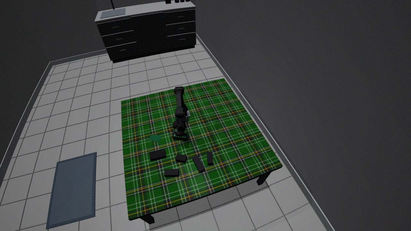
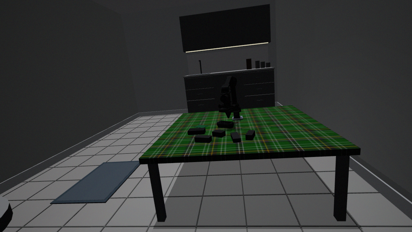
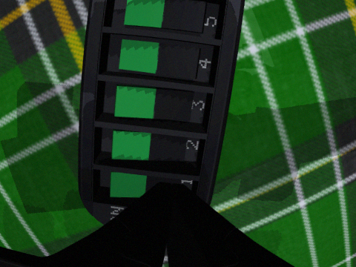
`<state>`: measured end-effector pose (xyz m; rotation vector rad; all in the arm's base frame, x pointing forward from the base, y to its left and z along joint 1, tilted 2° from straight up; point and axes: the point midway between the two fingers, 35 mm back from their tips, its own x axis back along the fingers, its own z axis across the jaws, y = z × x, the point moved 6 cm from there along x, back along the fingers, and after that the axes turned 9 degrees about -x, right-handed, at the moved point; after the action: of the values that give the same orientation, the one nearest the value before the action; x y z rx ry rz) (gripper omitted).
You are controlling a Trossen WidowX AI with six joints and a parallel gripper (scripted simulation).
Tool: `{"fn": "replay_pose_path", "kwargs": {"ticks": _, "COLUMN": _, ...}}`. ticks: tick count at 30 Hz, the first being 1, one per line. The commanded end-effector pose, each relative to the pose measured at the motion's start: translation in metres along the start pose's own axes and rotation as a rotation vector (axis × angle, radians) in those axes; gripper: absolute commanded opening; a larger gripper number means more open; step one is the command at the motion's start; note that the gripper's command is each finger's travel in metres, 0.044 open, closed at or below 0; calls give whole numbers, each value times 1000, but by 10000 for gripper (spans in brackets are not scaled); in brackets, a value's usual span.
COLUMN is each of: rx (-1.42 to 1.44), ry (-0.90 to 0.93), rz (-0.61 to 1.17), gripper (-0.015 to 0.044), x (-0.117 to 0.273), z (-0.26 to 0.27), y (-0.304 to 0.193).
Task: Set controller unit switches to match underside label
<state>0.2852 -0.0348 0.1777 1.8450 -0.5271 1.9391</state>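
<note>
The dark grey controller unit (image 1: 180, 138) (image 2: 225, 124) (image 3: 86, 148) sits on its base on the plaid bench (image 1: 235, 137) (image 2: 288, 129), with its label hidden. The wrist view shows rocker switch 1 (image 3: 127, 185), switch 2 (image 3: 131, 145), switch 3 (image 3: 135, 102), switch 4 (image 3: 139, 56) and part of switch 5 (image 3: 144, 14); switch 6 is out of that view. Green ends are on the left, dark ends beside the numbers. Which ends are down is hard to tell. My gripper (image 2: 228, 117) (image 3: 169, 196) is shut and empty, just above the unit, its tips covering part of switch 1's dark end.
A flat green card (image 1: 155, 137) (image 2: 200, 126) lies left of the unit. Several dark blocks lie nearer the front edge, among them a wide block (image 1: 157, 154) (image 2: 196, 131), a short block (image 1: 180, 158) (image 2: 218, 133) and a long block (image 1: 198, 163) (image 2: 235, 137).
</note>
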Motion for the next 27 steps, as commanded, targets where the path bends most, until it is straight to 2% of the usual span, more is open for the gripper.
{"fn": "replay_pose_path", "kwargs": {"ticks": 1, "rx": -5, "ry": 1, "rz": -1, "gripper": 0, "x": 2, "z": 10, "y": -13}}
{"fn": "replay_pose_path", "kwargs": {"ticks": 27, "rx": -5, "ry": 2, "rz": 0, "gripper": 0, "x": -32, "z": 16, "y": -22}}
